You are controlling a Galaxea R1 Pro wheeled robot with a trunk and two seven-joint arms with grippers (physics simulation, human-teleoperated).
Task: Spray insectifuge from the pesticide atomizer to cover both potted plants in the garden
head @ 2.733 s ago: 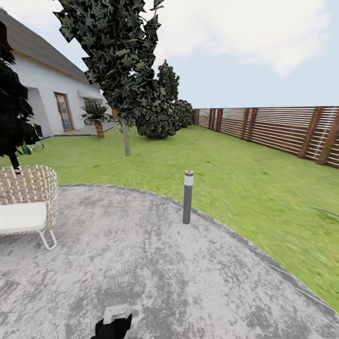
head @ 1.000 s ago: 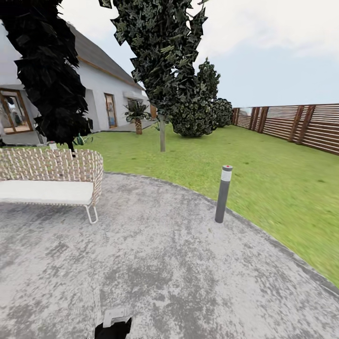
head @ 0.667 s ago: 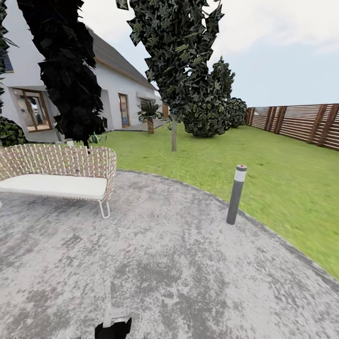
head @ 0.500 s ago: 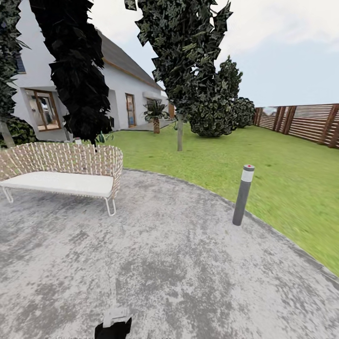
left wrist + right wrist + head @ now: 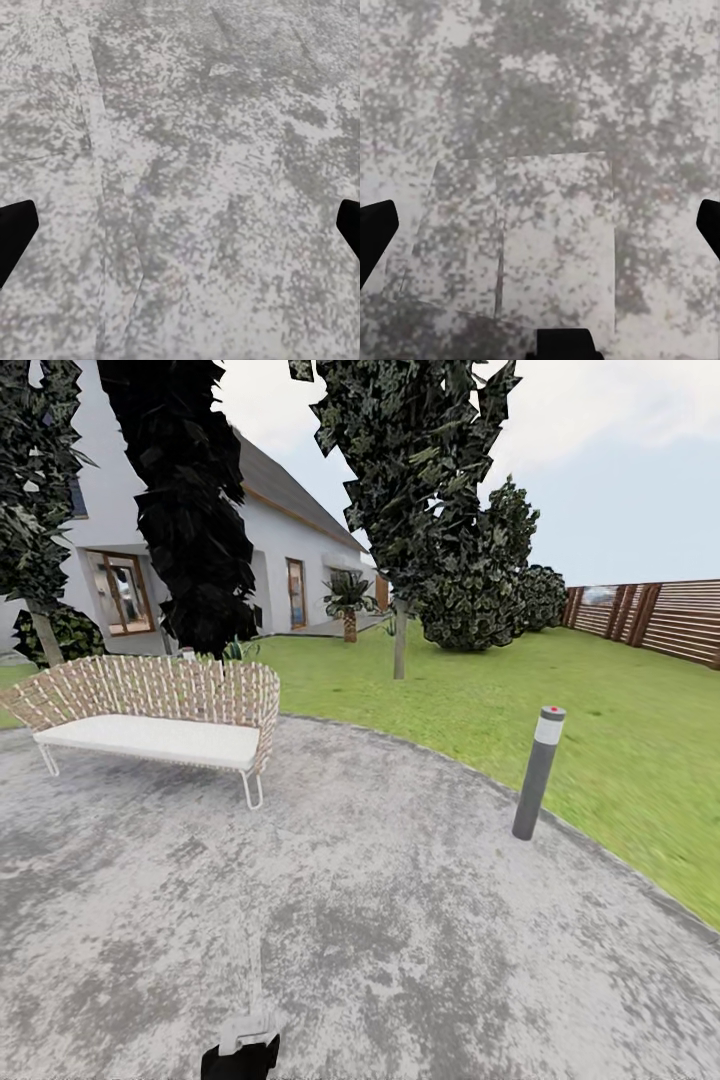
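Gravel patio (image 5: 400, 920) with wicker bench (image 5: 160, 710) at 10 o'clock; search step: locate atomizer next; both end effectors spread, empty (image 5: 180, 225) (image 5: 540, 225).

The garden (image 5: 600, 700) spreads as a green lawn curving around a round grey gravel patio (image 5: 380, 920), trees standing on the grass and a brown slatted wooden fence (image 5: 660, 622) closing its far right edge.

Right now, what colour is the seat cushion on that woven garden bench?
White, on the tan woven wicker bench; the head view shows it best.
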